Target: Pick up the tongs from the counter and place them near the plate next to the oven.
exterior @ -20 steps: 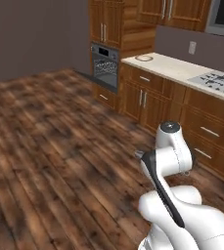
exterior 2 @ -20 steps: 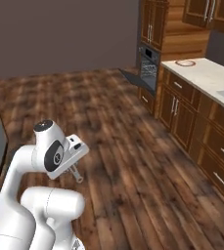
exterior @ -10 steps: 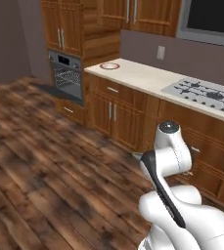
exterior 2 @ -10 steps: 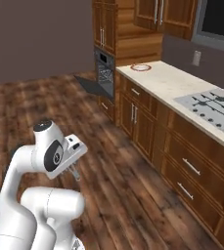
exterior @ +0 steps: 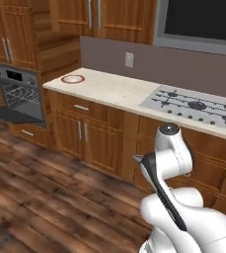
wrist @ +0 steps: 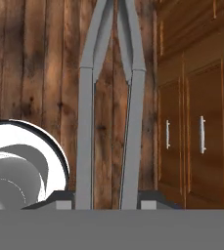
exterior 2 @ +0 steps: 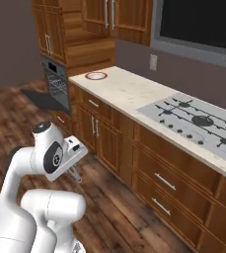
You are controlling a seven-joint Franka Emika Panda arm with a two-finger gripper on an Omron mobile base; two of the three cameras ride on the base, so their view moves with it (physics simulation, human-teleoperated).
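Gripper [wrist: 106, 199] clenched on tongs [wrist: 109, 97]; both grey arms of tongs run up between fingertips, above wood floor [wrist: 30, 58], cabinet doors [wrist: 191, 136] to one side. Plate [exterior: 73, 79] sits on counter [exterior: 114, 89] at end corner nearest oven [exterior: 18, 94]. Cooktop [exterior: 198, 105] further along counter.

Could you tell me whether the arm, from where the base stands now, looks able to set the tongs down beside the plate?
Probably not yet. The plate lies at the counter's far end by the oven, while the pincer, shut on the tongs, hangs low beside the base.
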